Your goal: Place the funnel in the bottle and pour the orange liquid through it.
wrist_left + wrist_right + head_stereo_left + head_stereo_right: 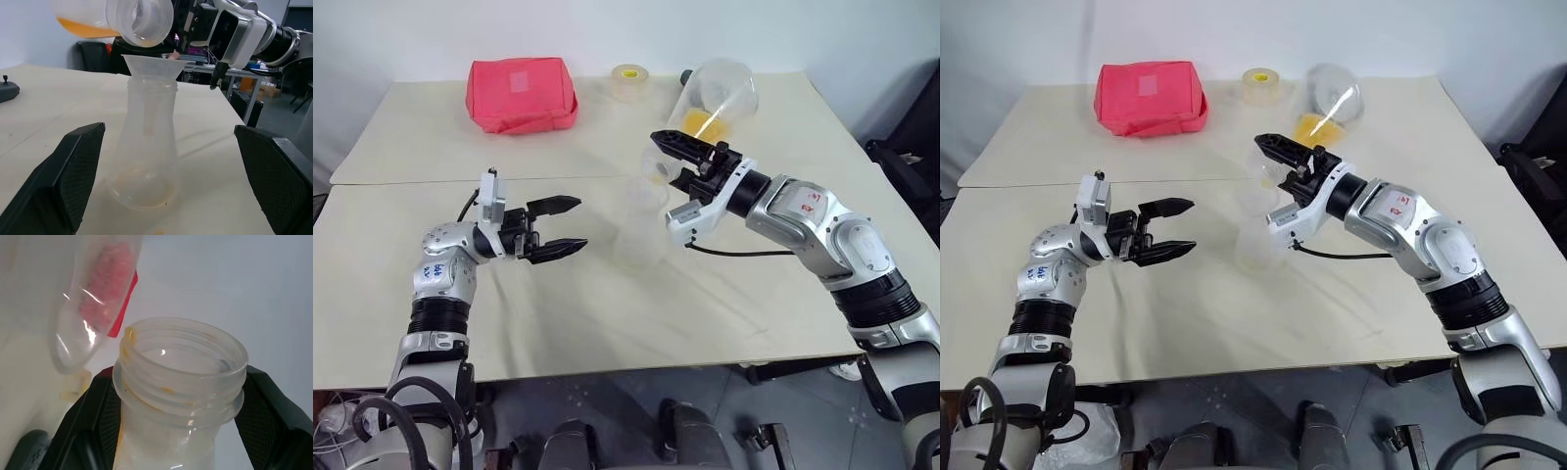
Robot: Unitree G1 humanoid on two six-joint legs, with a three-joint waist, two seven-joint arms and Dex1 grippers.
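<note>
The left gripper [556, 228] hovers over the beige table [401, 323] with its 2 black fingers spread wide and nothing between them, pointing toward the bottle [146, 147]. That bottle, a clear conical flask, stands upright on the table just beyond the fingertips, apart from them, between the 2 grippers. The funnel [152, 66] sits in its neck, flared cone up, stem reaching down inside. A faint trace of orange shows at the flask's bottom. Directly above the funnel, the right gripper [680, 176] is clamped on the neck of a second clear container [139, 19], which lies tipped nearly level with its threaded mouth just over the funnel's rim. The orange liquid [85, 30] pools along the lower side of that tipped container, short of the mouth. At the table's far side lie a red pouch [521, 93], then a tape roll [628, 81].
</note>
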